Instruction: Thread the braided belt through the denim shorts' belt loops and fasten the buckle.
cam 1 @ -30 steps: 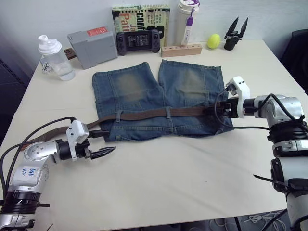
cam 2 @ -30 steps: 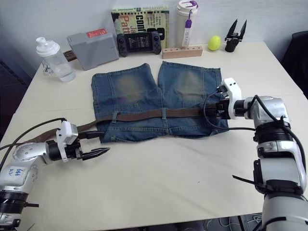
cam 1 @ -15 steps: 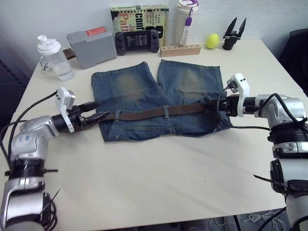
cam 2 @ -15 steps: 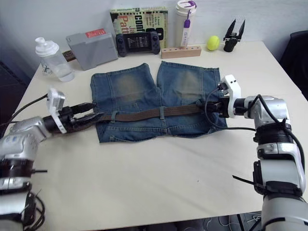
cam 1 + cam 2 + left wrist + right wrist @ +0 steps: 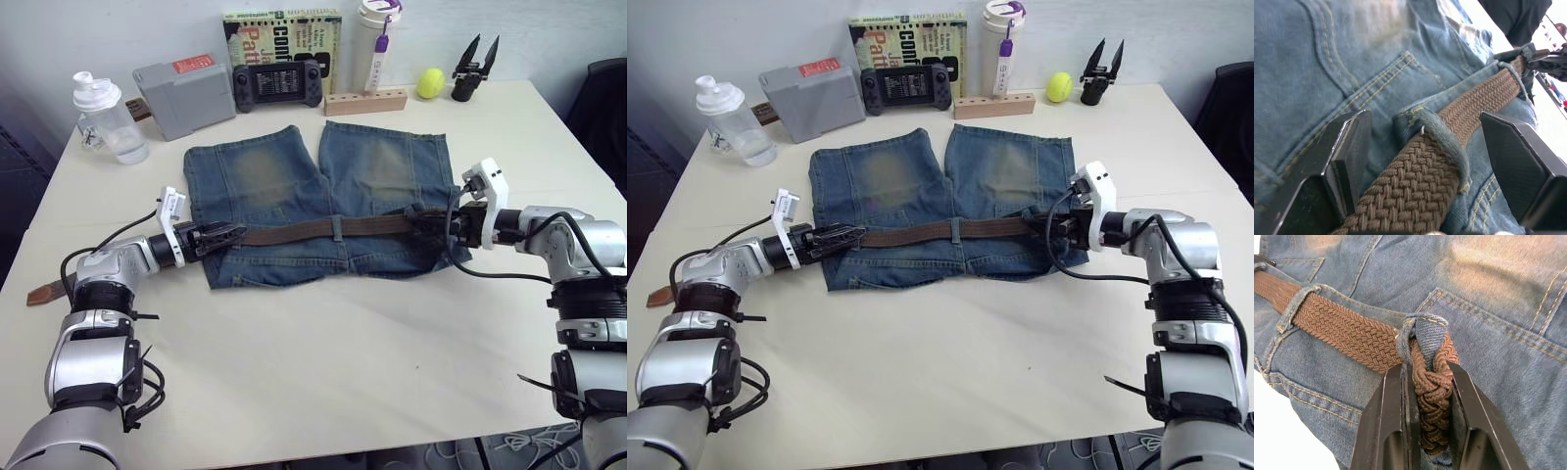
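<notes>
The braided belt (image 5: 323, 229) runs across the waistband of the denim shorts (image 5: 313, 201), passing under the belt loops (image 5: 338, 228); the shorts lie flat on the cream table (image 5: 323, 362), toward its far half. The right hand (image 5: 1425, 382) pinches the belt, bunched at a loop, at the shorts' right side. The left hand (image 5: 1425, 161) stands wide open, its fingers straddling the belt at the left-side loop. Along the far edge, against a pale wall: a shaker bottle (image 5: 106, 117), grey box (image 5: 188, 95), game controller (image 5: 279, 82), book (image 5: 284, 44), tumbler (image 5: 375, 41), yellow ball (image 5: 430, 83).
</notes>
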Robot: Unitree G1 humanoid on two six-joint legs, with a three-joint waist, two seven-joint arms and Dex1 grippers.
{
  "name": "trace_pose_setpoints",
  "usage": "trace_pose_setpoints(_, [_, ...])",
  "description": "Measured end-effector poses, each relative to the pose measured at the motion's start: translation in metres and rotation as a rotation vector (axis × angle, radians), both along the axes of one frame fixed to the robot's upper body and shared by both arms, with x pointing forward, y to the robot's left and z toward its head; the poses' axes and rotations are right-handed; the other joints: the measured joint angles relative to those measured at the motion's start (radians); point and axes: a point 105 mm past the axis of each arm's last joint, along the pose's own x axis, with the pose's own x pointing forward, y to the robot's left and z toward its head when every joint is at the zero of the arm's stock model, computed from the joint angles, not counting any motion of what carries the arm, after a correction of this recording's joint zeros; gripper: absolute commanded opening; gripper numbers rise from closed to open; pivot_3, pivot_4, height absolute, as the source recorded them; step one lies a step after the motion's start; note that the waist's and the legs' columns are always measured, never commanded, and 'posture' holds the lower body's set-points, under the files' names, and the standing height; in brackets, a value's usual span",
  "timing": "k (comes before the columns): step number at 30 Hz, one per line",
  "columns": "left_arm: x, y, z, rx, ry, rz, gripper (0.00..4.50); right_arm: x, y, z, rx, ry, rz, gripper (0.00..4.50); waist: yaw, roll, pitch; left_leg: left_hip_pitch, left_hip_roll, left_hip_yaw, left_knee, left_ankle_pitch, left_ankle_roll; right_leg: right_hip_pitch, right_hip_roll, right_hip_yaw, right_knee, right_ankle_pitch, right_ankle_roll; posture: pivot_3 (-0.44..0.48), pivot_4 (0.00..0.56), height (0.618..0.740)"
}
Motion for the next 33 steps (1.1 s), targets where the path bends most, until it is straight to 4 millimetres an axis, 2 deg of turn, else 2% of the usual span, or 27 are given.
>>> trace_pose_setpoints(3, [0.001,-0.003,-0.002,0.009,-0.013,-0.008,3.88,0.000,0.000,0.000,0.004,0.004,-0.006,0.36,0.000,0.000,0.000,0.000,0.000,0.000,0.000,0.000,0.000,0.000,0.000,0.000,0.000,0.000,0.000,0.000,0.150,0.726])
trace_pose_setpoints(4, [0.001,-0.003,-0.001,0.006,-0.017,-0.008,3.35,-0.001,0.000,-0.001,0.004,0.004,-0.007,0.36,0.000,0.000,0.000,0.000,0.000,0.000,0.000,0.000,0.000,0.000,0.000,0.000,0.000,0.000,0.000,0.000,0.150,0.726])
trace_pose_setpoints(5, [0.001,-0.004,-0.002,-0.001,-0.015,-0.005,3.18,-0.001,0.001,-0.001,0.003,0.002,-0.006,0.36,0.000,0.000,0.000,0.000,0.000,0.000,0.000,0.000,0.000,0.000,0.000,0.000,0.000,0.000,0.000,0.000,0.150,0.726])
trace_pose_setpoints(8, [0.001,-0.005,-0.005,0.006,-0.011,-0.007,1.88,-0.001,0.001,-0.001,0.006,0.000,-0.007,0.36,0.000,0.000,0.000,0.000,0.000,0.000,0.000,0.000,0.000,0.000,0.000,0.000,0.000,0.000,0.000,0.000,0.150,0.726])
trace_pose_setpoints(9, [0.001,-0.005,-0.005,0.009,-0.012,-0.007,1.74,-0.001,0.001,-0.001,0.006,-0.001,-0.007,0.36,0.000,0.000,0.000,0.000,0.000,0.000,0.000,0.000,0.000,0.000,0.000,0.000,0.000,0.000,0.000,0.000,0.150,0.726])
trace_pose_setpoints(11, [0.002,-0.006,-0.006,0.022,-0.020,-0.009,0.86,-0.001,0.001,-0.001,0.006,-0.001,-0.008,0.36,0.000,0.000,0.000,0.000,0.000,0.000,0.000,0.000,0.000,0.000,0.000,0.000,0.000,0.000,0.000,0.000,0.150,0.726])
trace_pose_setpoints(12, [0.002,-0.006,-0.006,0.025,-0.027,-0.011,0.68,-0.001,0.001,0.000,0.006,-0.002,-0.007,0.36,0.000,0.000,0.000,0.000,0.000,0.000,0.000,0.000,0.000,0.000,0.000,0.000,0.000,0.000,0.000,0.000,0.150,0.726])
trace_pose_setpoints(21, [0.004,-0.007,-0.004,0.094,-0.114,-0.019,0.67,-0.001,0.000,-0.003,0.000,-0.020,-0.004,0.36,0.000,0.000,0.000,0.000,0.000,0.000,0.001,0.000,0.000,0.000,0.000,0.000,0.001,0.000,0.000,0.000,0.150,0.726])
trace_pose_setpoints(25, [-0.004,-0.006,0.008,0.123,-0.275,-0.030,0.67,-0.011,0.001,-0.004,-0.046,-0.125,0.047,0.36,0.001,0.000,0.000,-0.001,0.000,-0.001,0.000,0.000,0.000,-0.001,-0.001,0.000,0.000,0.000,0.000,0.000,0.150,0.726])
trace_pose_setpoints(26, [-0.019,-0.006,0.016,0.192,-0.443,-0.041,0.67,-0.030,-0.001,-0.006,-0.078,-0.222,0.113,0.36,0.002,0.000,0.000,-0.001,0.000,-0.002,-0.001,0.000,0.000,-0.002,-0.001,-0.001,0.001,0.000,0.000,0.000,0.150,0.726])
trace_pose_setpoints(29, [-0.034,-0.005,0.016,0.259,-0.555,-0.027,0.67,-0.049,-0.002,-0.012,-0.109,-0.266,0.173,0.36,0.004,0.000,0.000,-0.003,-0.002,-0.003,-0.001,0.000,0.001,-0.004,-0.002,-0.001,0.002,0.000,0.000,0.000,0.150,0.726])
trace_pose_setpoints(30, [-0.057,-0.008,0.014,0.368,-0.711,-0.020,0.67,-0.072,-0.001,-0.019,-0.167,-0.307,0.254,0.36,0.003,-0.001,0.000,-0.007,-0.003,-0.003,0.002,0.000,0.001,-0.007,-0.004,-0.001,0.002,0.001,0.001,0.000,0.150,0.726])
trace_pose_setpoints(33, [-0.078,-0.015,0.015,0.454,-0.859,-0.032,0.67,-0.082,-0.003,-0.021,-0.187,-0.336,0.268,0.36,0.003,-0.002,-0.001,-0.007,-0.004,-0.002,0.002,0.000,0.002,-0.006,-0.005,0.001,0.000,0.002,0.003,0.000,0.150,0.726])
